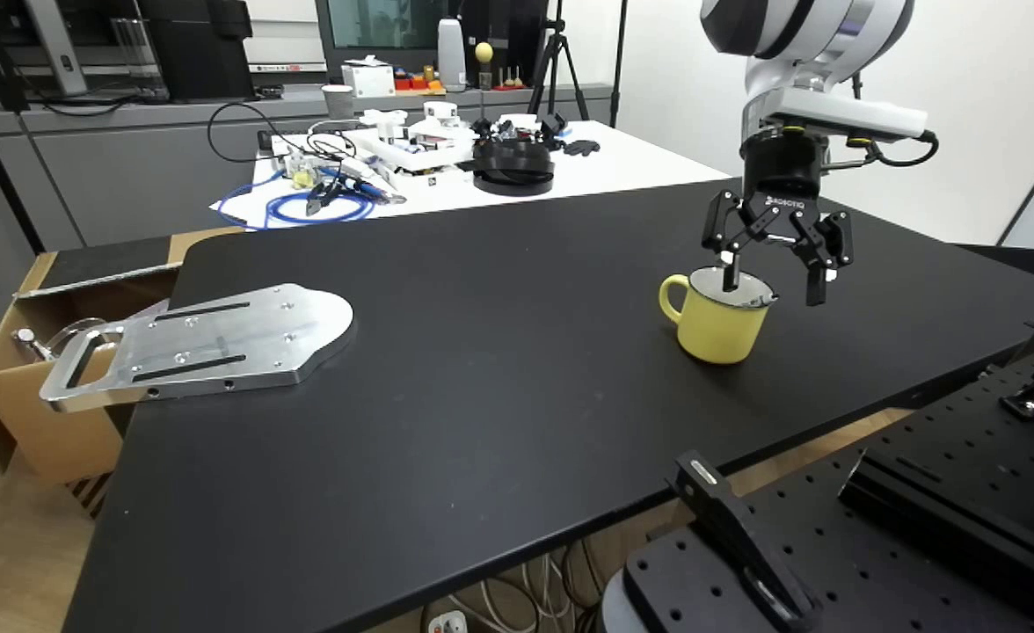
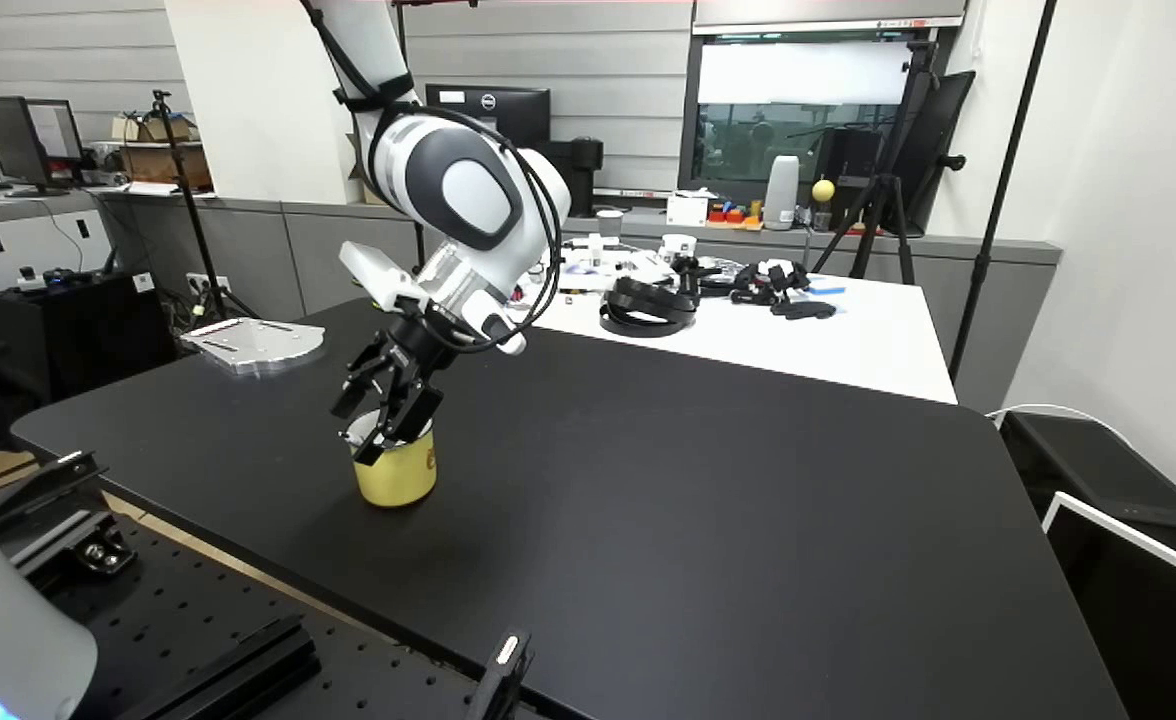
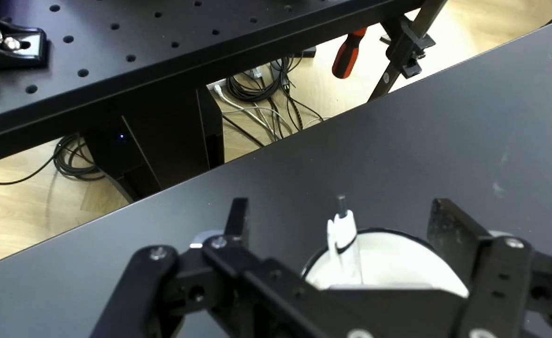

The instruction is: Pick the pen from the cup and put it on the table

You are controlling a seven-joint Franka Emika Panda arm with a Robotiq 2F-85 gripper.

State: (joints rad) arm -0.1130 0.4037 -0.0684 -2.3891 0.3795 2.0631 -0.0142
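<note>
Pen (image 3: 349,257) sits in the cup (image 1: 719,330), clear of the wide-spread pincer (image 1: 773,288).

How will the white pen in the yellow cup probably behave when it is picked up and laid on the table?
The pen looks slim and straight, so it is probably light and stiff. It pokes out of a far wider cup, so it may swivel if nudged. A clip-like strip along its side might limit rolling on the table.
</note>
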